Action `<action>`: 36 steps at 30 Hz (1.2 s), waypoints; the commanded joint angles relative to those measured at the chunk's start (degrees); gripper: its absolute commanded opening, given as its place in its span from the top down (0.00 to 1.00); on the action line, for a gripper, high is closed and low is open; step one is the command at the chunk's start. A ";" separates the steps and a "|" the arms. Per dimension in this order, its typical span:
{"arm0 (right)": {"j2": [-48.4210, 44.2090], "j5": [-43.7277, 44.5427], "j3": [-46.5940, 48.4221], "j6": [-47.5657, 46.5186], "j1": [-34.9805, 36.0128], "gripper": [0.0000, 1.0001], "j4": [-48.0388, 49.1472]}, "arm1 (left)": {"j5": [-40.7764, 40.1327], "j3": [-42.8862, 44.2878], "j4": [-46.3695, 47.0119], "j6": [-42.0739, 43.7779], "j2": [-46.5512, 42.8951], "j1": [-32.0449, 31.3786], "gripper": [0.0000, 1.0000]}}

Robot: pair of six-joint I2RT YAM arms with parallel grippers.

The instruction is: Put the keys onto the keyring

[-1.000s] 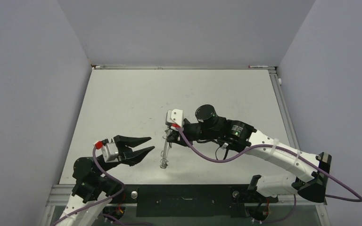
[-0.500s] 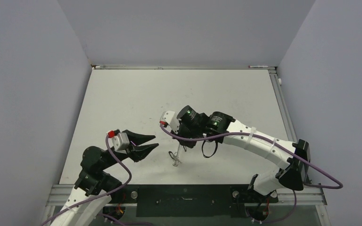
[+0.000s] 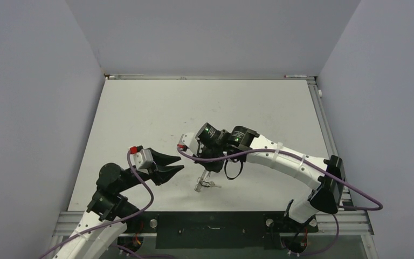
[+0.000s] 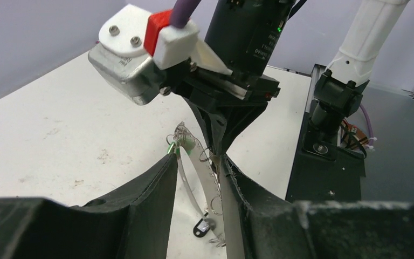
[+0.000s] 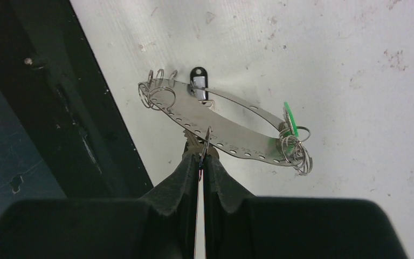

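Note:
The keyring (image 5: 221,125) is a long loop of silvery perforated metal strip. It carries small split rings (image 5: 295,147) at both ends, a green tag (image 5: 290,120) and a black tag (image 5: 198,83). My right gripper (image 5: 201,157) is shut on a small ring at the strip's near edge, and a tiny silvery key (image 5: 192,142) sits at its fingertips. In the top view the right gripper (image 3: 206,171) holds the keyring (image 3: 205,184) hanging just above the table. My left gripper (image 4: 197,164) is open, with the strip (image 4: 206,175) beyond its fingertips (image 4: 159,181).
The black base rail (image 3: 210,222) runs along the table's near edge, just below the keyring. The right arm (image 3: 280,156) reaches across the near middle. Grey walls enclose the white table (image 3: 205,102) on three sides.
The right arm has swung in and carried the keyring right and nearer the front edge. The left gripper, still open, has moved slightly right.

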 commanded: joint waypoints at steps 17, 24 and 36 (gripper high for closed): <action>-6.48 -6.05 8.01 -10.51 7.81 0.95 0.78 | 10.61 4.58 6.54 1.62 7.43 -7.67 0.66; -6.48 -4.97 9.68 -11.50 9.88 0.95 0.64 | 7.36 8.21 -0.60 8.85 11.45 -13.52 0.66; -7.27 -4.48 9.87 -11.36 11.29 0.95 -0.28 | 4.29 8.48 -2.84 12.35 9.72 -14.43 0.76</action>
